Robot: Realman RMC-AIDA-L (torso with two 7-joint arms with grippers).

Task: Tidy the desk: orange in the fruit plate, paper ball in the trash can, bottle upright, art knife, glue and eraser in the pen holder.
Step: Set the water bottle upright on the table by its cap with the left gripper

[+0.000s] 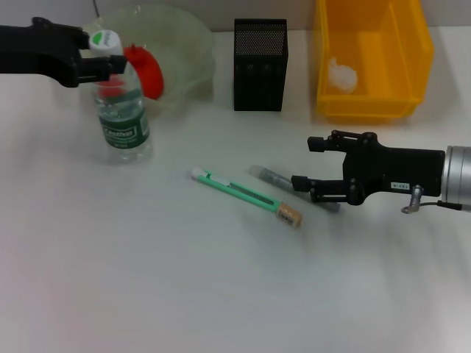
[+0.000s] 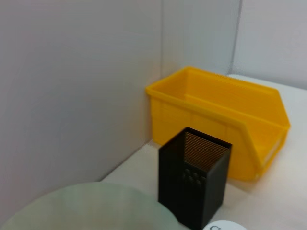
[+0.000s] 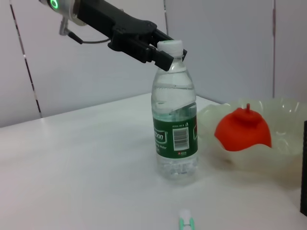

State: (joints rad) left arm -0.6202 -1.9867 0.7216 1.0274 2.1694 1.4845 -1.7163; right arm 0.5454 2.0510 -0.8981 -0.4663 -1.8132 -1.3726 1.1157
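Head view: the left gripper [image 1: 110,62] is pinched on the neck of the bottle [image 1: 122,118], just under the cap, and the bottle stands upright on the table [image 1: 147,279]. Orange [image 1: 147,70] sits in the fruit plate [image 1: 193,55] just right of that gripper; paper ball [image 1: 343,75] lies in the trash can [image 1: 372,103]. The right gripper [image 1: 300,163], spread and holding nothing, hovers at the glue [image 1: 276,179], which runs under its lower finger. Glue looks light, stiff and likely to roll; best taken mid-length. Art knife [image 1: 235,190] and eraser [image 1: 289,215] lie just beyond, pen holder [image 1: 260,65] farther back.
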